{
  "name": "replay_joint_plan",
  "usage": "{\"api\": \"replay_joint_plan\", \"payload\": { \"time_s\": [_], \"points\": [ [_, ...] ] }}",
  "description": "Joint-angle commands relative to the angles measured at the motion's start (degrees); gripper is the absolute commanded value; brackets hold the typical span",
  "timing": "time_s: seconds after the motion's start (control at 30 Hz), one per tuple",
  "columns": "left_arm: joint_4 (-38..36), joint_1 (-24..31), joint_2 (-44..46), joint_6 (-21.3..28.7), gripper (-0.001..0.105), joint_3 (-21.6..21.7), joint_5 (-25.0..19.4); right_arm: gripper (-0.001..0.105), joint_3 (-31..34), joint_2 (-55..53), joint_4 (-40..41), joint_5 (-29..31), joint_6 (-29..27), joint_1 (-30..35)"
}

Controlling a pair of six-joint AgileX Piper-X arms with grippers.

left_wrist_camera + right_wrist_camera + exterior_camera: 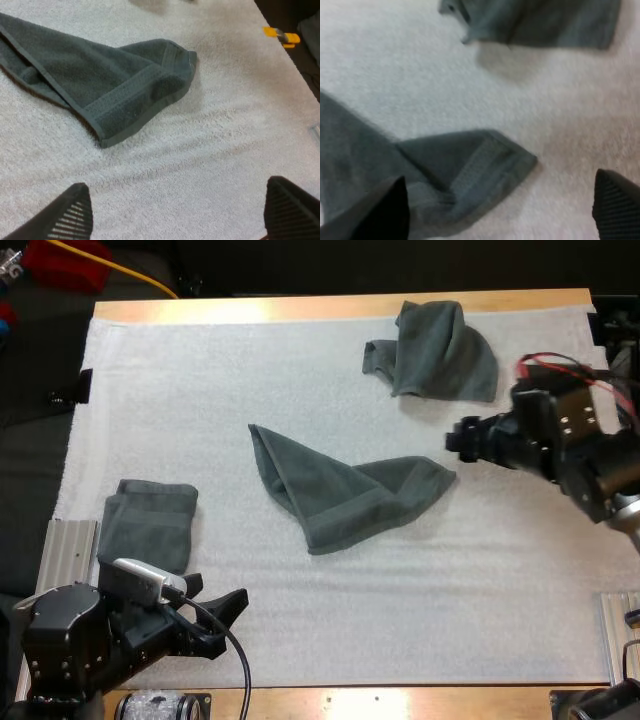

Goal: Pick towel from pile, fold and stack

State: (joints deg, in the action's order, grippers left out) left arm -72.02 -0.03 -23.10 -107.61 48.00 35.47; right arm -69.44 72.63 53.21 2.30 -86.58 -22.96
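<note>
High view: folded stack, near left, set aside as finished work. Loose towel, middle of the mat, half doubled, awaiting its fold. Crumpled towel, far right, the remaining pile.

Left wrist view: left gripper spread wide, empty, near side of the loose towel.

Right wrist view: right gripper spread wide, empty, apparently poised over that towel's right corner.
</note>
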Motion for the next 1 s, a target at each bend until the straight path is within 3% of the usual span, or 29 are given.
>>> {"api": "replay_joint_plan", "payload": {
  "time_s": [0.0,0.1,0.37,0.5,0.97],
  "points": [
    [-0.12,-0.32,-0.15,0.01,0.069,0.31,-0.14,0.072,1.79,-0.42,-0.55,-2.47,-0.63,1.57],
    [-0.12,-0.32,-0.15,0.01,0.069,0.31,-0.14,0.072,5.91,-0.42,-3.41,-6.03,-0.34,4.53],
    [-1.07,-0.32,-0.15,0.01,0.069,0.31,-0.78,0.072,14.89,2.82,-12.36,-18.45,7.02,10.30],
    [-2.30,-0.32,-0.15,0.01,0.069,0.15,-1.42,0.072,15.22,6.97,-13.50,-20.18,7.40,10.28],
    [-4.43,-0.32,-0.15,0.01,0.069,0.16,-1.42,0.072,15.22,21.71,-25.54,-27.75,17.67,10.12]
  ]
}}
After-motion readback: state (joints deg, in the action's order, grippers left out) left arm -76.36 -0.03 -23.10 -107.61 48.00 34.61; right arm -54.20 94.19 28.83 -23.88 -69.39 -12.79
